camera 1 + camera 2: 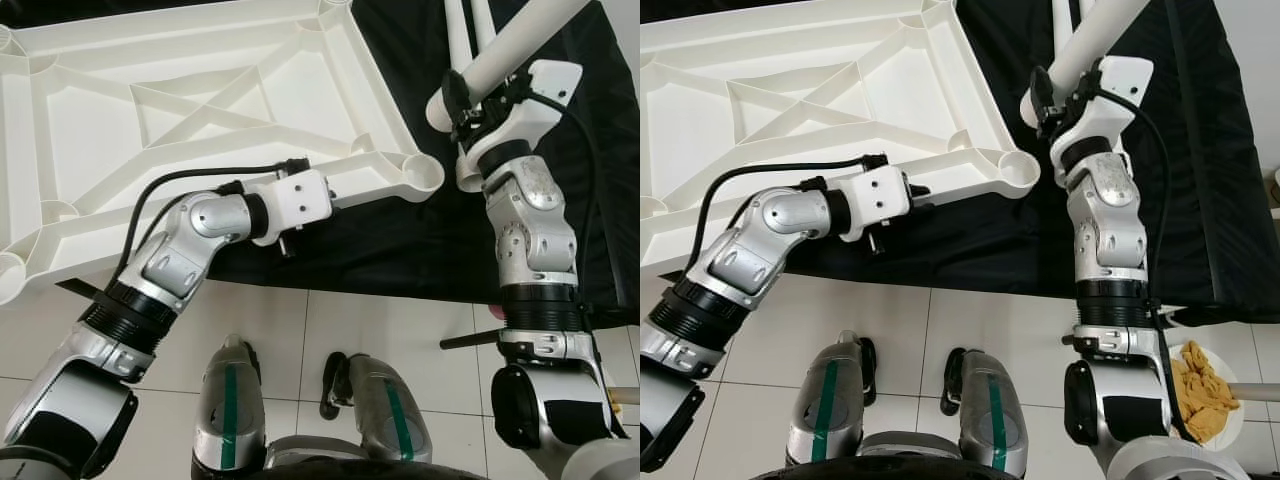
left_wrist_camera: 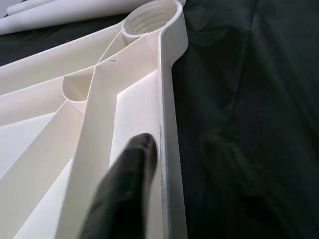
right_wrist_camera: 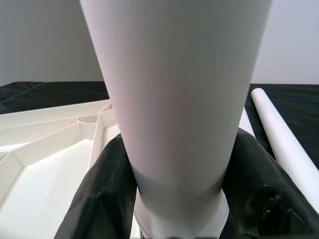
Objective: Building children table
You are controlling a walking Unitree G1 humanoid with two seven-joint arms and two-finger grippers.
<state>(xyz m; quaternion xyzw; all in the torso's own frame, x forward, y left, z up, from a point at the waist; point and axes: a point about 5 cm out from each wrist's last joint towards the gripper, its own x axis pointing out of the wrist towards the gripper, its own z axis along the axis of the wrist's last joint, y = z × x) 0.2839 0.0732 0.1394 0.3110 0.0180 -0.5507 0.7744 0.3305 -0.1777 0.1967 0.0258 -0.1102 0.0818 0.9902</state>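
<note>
The white table top (image 1: 90, 130) lies upside down on a black cloth, ribs facing up. Its near right corner has a round threaded socket (image 1: 425, 172), also seen in the left wrist view (image 2: 149, 20). My left gripper (image 1: 340, 203) is open astride the table top's rim just left of that corner; one black finger (image 2: 129, 184) is inside the rim wall. My right gripper (image 1: 462, 98) is shut on a white table leg (image 1: 520, 40), tilted, with its lower end just above and right of the socket. Black fingers (image 3: 104, 194) clasp the leg (image 3: 174, 99) on both sides.
More white legs (image 1: 462, 30) lie on the black cloth (image 1: 400, 250) behind the right arm; one (image 3: 279, 134) lies beside the held leg. A white bowl of yellow pieces (image 1: 1205, 400) sits on the tiled floor (image 1: 380, 330) at my right. My feet stand near the cloth's front edge.
</note>
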